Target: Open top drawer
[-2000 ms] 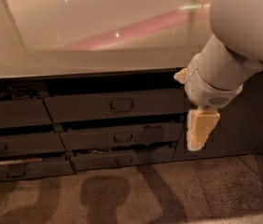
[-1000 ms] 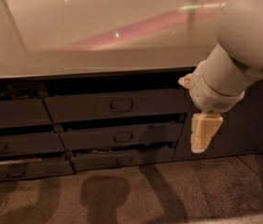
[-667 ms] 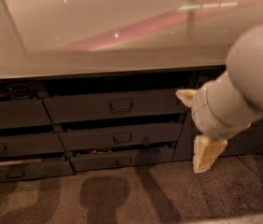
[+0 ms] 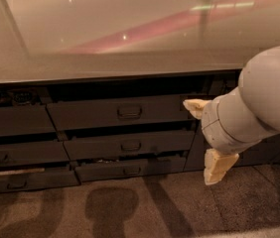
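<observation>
One camera view is covering the whole scene, and the top drawer (image 4: pixel 95 114) is sitting just left of centre under the pale countertop (image 4: pixel 130 38), its small bar handle (image 4: pixel 129 112) facing outward and its front looking closed or very nearly so. Two shorter drawer fronts (image 4: pixel 130 146) are lying directly below it, toward six o'clock. The gripper (image 4: pixel 217 167) is hanging at about four o'clock in the frame, high over the carpet (image 4: pixel 130 207) and well apart from the handle, which is lying toward ten o'clock from it. The gripper is open, its two fingers showing wide apart at the end of the bulky grey arm (image 4: pixel 259 103). No contact with any drawer is showing, so the reach appears not yet made. The risk I am seeing is misalignment: the gripper is appearing nearer the level of the lower fronts, so a straight move toward nine o'clock could be catching the wrong handle, or the wide wrist could be bumping the cabinet face before anything hooks the bar.
</observation>
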You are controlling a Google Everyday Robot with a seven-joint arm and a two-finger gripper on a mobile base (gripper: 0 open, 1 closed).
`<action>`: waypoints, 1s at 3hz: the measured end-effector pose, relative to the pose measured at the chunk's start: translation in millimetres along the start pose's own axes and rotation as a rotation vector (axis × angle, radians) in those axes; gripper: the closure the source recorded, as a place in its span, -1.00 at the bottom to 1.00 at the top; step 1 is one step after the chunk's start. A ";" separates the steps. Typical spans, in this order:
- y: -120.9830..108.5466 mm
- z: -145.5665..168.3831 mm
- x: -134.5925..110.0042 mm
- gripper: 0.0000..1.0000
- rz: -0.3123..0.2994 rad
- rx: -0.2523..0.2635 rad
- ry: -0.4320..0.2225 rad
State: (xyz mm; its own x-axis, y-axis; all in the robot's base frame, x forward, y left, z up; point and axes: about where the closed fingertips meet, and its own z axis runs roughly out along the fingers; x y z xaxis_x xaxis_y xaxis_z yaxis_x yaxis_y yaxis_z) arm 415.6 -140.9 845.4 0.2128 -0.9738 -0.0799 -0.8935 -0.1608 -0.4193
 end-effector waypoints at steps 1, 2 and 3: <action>-14.0 24.7 31.2 -1.00 0.071 -0.035 -0.024; -46.5 58.3 91.6 -1.00 0.205 -0.081 -0.065; -69.7 105.1 139.0 -1.00 0.301 -0.126 -0.107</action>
State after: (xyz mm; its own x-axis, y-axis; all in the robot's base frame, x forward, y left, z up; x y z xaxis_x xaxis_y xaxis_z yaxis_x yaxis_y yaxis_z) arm 549.0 -248.1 768.5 -0.0335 -0.9593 -0.2806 -0.9630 0.1061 -0.2479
